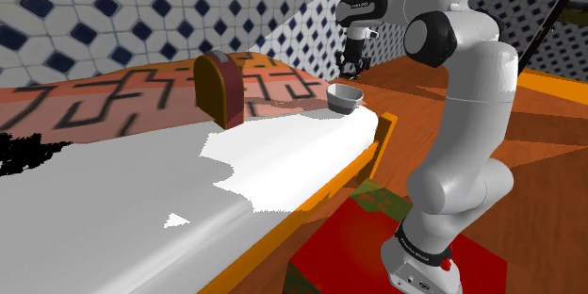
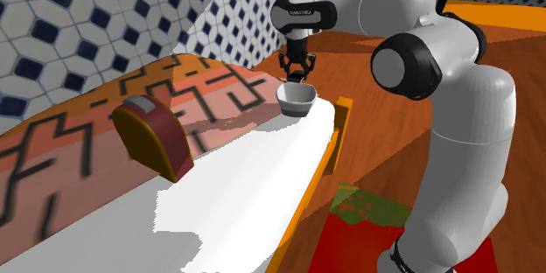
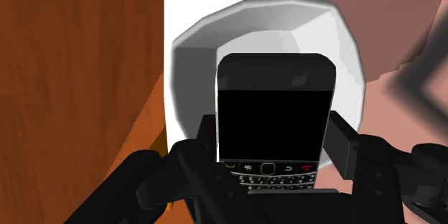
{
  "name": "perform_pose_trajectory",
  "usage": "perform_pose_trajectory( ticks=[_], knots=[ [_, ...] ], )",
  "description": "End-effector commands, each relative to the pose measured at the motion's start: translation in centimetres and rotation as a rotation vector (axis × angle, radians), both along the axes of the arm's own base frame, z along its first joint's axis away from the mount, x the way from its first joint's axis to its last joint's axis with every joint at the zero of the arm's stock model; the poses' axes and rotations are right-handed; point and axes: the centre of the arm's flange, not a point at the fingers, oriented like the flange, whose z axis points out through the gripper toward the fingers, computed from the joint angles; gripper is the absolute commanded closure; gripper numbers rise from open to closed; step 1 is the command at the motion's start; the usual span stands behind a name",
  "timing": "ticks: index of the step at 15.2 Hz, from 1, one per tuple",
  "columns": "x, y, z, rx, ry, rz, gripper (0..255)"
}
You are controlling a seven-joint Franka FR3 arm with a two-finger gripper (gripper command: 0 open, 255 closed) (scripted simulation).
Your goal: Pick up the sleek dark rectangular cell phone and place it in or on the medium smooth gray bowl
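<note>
Gripper (image 3: 274,133) is pinching the phone (image 3: 276,104), one finger on each long side, fingers (image 3: 341,140) pressed against the casing. Phone face looks up at my camera, keypad end nearest my palm. It's held in the air right over the bowl (image 3: 197,64), most of its outline inside the rim.

Side views: gripper (image 2: 297,72) sits just above the bowl (image 2: 296,98). I judge a small gap, no contact, but can't confirm.

Step in hand, as I read it: the release.
- Phone looks nearly as long as the bowl's opening, so centre it over the bowl before letting go, or one end may catch the rim and tip out.
- Come down a little so the drop is short. The phone looks smooth and hard and would likely bounce or skid off the bowl's slick wall.
- Spread the fingers fully and evenly, then lift straight up from the bowl without dragging on the rim.
- Don't push down on the bowl (image 1: 345,97): it stands at the corner of the white surface (image 1: 283,151), just beside the orange frame (image 1: 382,137), with wood floor (image 3: 72,57) past that edge. A nudge could slide it off.

Further from the bowl, well apart, a brown arched box (image 1: 221,89) stands on the patterned cover (image 1: 113,104). It's not in my path. The tiled wall (image 1: 141,9) is beyond the bowl.
</note>
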Motion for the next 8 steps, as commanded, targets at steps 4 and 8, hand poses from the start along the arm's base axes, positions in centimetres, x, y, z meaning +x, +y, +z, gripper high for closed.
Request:
perform_pose_trajectory(
  ticks=[4,8],
  knots=[
    [0.1,-0.3,-2.5,0.000,0.000,0.001,255],
    [0.1,-0.3,-4.6,0.000,0.000,0.001,255]
  ],
)
